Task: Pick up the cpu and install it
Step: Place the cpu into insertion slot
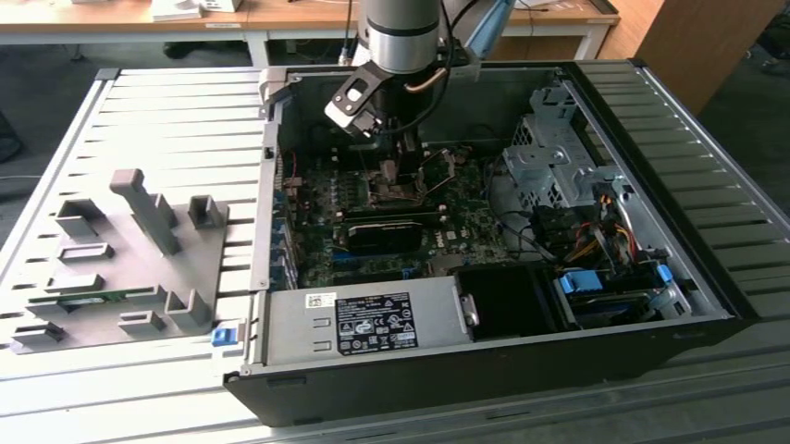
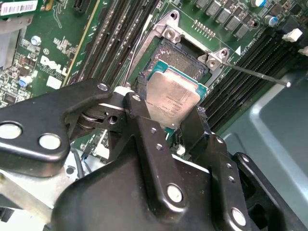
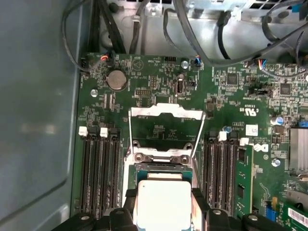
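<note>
Jaws closed on the cpu [image 2: 174, 94]: your gripper [image 2: 166, 115] holds it by two opposite edges, with one black finger [image 2: 144, 127] on each side, as you can see in both wrist views.

Around that, you have a slatted metal table [image 1: 161, 120] carrying an open computer case [image 1: 494, 375] lying on its side. On the exterior view's left, beside the case, sits a grey fixture [image 1: 124, 250] with upright blocks. Your arm [image 1: 401, 37] comes down into the case from above, over the green motherboard [image 1: 358, 264]. A silver power supply [image 1: 358, 319] fills the case's near edge in the exterior view.

On the board, banks of black memory slots [image 3: 101, 168] run along both sides of the socket [image 2: 185, 55]. The socket's metal frame [image 3: 166, 113] is swung open and stands away from it, and its thin lever [image 2: 260, 74] sticks out over the slots.

The cpu, silver top up with a green rim, sits over the part of the socket nearest the fingers. The part away from the fingers is uncovered. You cannot tell whether the chip touches the socket or hangs just above it.

A round coin battery [image 3: 117, 79] sits on the board beyond the open frame.
</note>
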Controlling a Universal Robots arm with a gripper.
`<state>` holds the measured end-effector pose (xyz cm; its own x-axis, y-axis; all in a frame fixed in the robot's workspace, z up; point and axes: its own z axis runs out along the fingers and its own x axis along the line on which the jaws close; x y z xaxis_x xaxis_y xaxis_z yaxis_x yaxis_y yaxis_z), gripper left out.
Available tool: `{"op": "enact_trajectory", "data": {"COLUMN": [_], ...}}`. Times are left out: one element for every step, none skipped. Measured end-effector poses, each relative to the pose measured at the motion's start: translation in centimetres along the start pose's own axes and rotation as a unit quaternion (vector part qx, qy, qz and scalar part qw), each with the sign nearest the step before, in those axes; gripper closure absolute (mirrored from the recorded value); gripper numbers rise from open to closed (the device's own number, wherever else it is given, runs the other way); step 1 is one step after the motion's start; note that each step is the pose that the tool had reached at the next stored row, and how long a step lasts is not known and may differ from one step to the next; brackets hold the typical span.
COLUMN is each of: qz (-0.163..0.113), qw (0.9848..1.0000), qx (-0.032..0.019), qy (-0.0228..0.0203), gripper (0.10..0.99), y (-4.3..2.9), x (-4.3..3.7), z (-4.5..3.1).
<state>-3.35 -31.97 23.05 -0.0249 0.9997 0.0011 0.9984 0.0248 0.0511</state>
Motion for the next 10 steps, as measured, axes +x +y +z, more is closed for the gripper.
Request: {"op": "enact_trajectory", "data": {"qz": [0.000,0.001,0.001,0.002,0.003,0.006,0.008,0.009,0.009,0.009], "qw": [1.0000,1.0000,1.0000,1.0000,1.0000,1.0000,1.0000,1.0000,1.0000,1.0000], "qx": [0.0000,0.0000,0.0000,0.0000,0.0001,0.0000,0.0000,0.0000,0.0000,0.0000], "qy": [0.0000,0.0000,-0.0001,-0.0001,-0.0002,-0.0003,-0.0004,-0.0005,-0.0005,-0.0005], "gripper": [0.561,0.561,0.561,0.561,0.561,0.561,0.561,0.561,0.561,0.561], "y": [-0.11,-0.17,-0.18,-0.18,-0.19,-0.19,-0.20,-0.21,-0.21,-0.22], "x": [0.00,0.00,0.00,0.00,0.00,0.00,0.00,0.00,0.00,0.00], "z": [0.10,0.18,0.24,0.29,0.37,0.47,0.57,0.67,0.80,0.95]}}
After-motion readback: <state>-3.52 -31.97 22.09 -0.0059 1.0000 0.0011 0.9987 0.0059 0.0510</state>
